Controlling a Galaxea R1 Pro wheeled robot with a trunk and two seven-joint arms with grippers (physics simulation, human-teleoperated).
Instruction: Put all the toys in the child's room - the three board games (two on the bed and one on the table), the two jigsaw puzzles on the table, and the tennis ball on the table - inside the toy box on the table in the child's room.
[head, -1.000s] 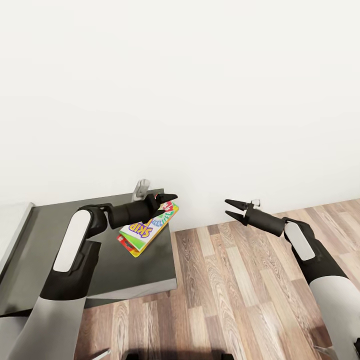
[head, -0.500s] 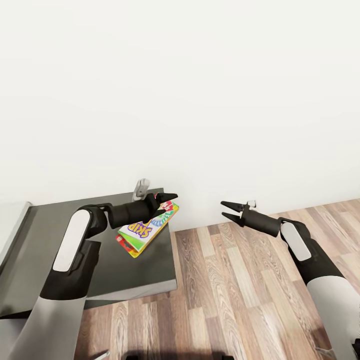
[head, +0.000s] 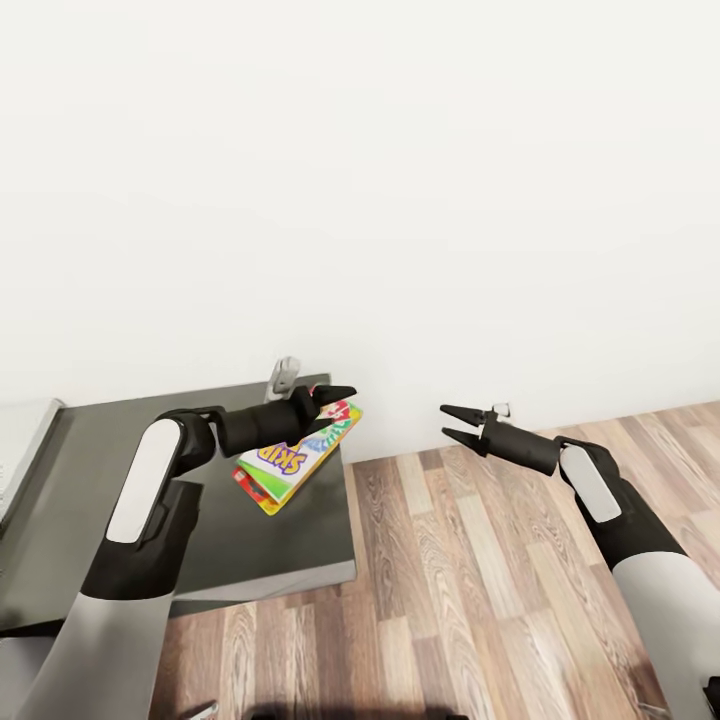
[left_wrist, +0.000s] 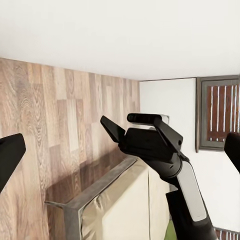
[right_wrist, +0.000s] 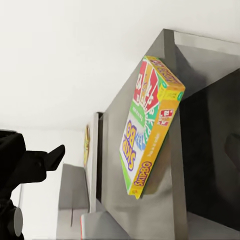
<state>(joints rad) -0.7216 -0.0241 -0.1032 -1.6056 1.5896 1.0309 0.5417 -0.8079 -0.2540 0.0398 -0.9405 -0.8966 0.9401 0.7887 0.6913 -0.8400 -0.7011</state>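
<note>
1. The left gripper (head: 335, 398) hangs open and empty over a flat white-green "SKIP-BO" card box (head: 292, 455), yellow-edged with red corners, lying on the dark grey cabinet (head: 250, 550).
2. The right gripper (head: 451, 423) hangs spread and empty over the wood-plank floor (head: 470, 600).

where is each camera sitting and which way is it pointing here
Head view: sits high on the robot, looking forward and down at a white wall, the dark grey cabinet and wood-plank floor; both arms show, the left end effector open and empty above the white-green "SKIP-BO" card box.
Left wrist view: looks across at the open right end effector, over the floor.
Right wrist view: looks back across at the card box on the cabinet; one of its own fingertips shows.
Shared: head and right wrist views both show the box and cabinet.
</note>
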